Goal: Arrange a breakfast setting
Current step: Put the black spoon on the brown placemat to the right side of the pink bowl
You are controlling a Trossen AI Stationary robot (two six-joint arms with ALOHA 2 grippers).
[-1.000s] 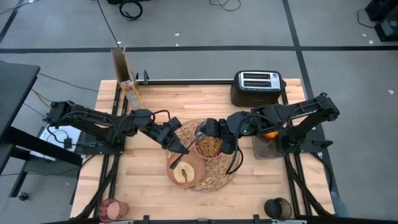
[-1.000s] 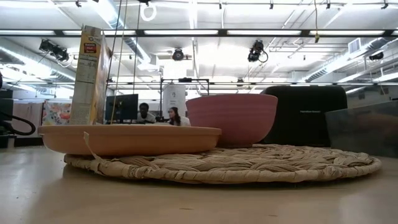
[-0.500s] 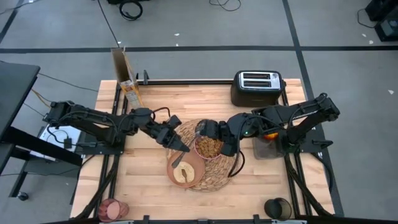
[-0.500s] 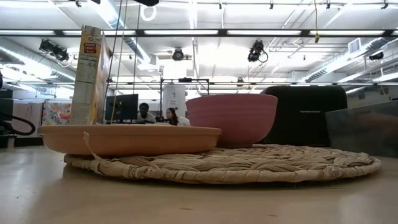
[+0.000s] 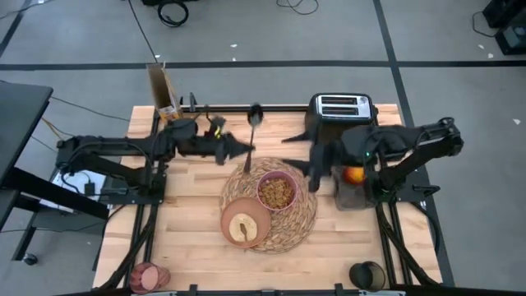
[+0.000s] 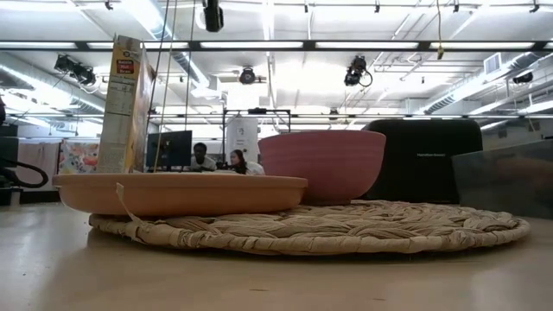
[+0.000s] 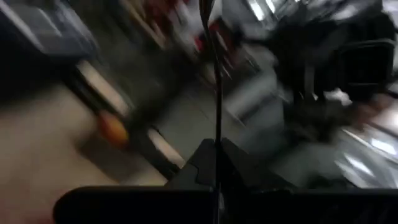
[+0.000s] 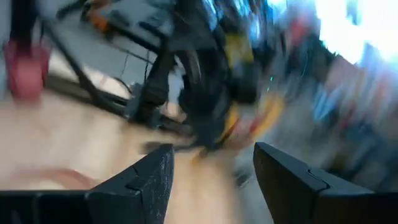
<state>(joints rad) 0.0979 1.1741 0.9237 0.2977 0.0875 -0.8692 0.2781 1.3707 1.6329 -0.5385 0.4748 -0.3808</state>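
Observation:
A round woven straw placemat (image 5: 289,222) lies mid-table. On it stand a pink bowl (image 5: 277,190) holding cereal and a tan plate (image 5: 244,224) with a toast slice (image 5: 242,228). The low view shows the plate (image 6: 177,193) and the bowl (image 6: 321,164) resting on the mat (image 6: 346,229). My left gripper (image 5: 240,149) is shut on a metal spoon (image 5: 253,123) above the mat's far edge. To the right of the bowl my right gripper (image 5: 292,152) stands open and holds nothing. A red apple (image 5: 355,174) lies in a clear box. The pinkish tumbler (image 5: 148,275) lies at the near left corner. My left gripper pinches the spoon's thin handle (image 7: 217,118) between its two fingers. The fingers come level from the table's left and lie across the handle. The spoon is lifted clear of the table, its round end (image 5: 256,113) toward the far edge.
A black toaster (image 5: 339,115) stands at the far right and a cereal box (image 5: 164,92) at the far left. A dark cup (image 5: 367,275) stands at the near right corner. People sit in the room behind (image 6: 216,159).
My left gripper has risen from beside the bowl and swung toward the far edge, carrying the spoon up clear of the mat. My right gripper has drawn back from the bowl toward the toaster and has opened.

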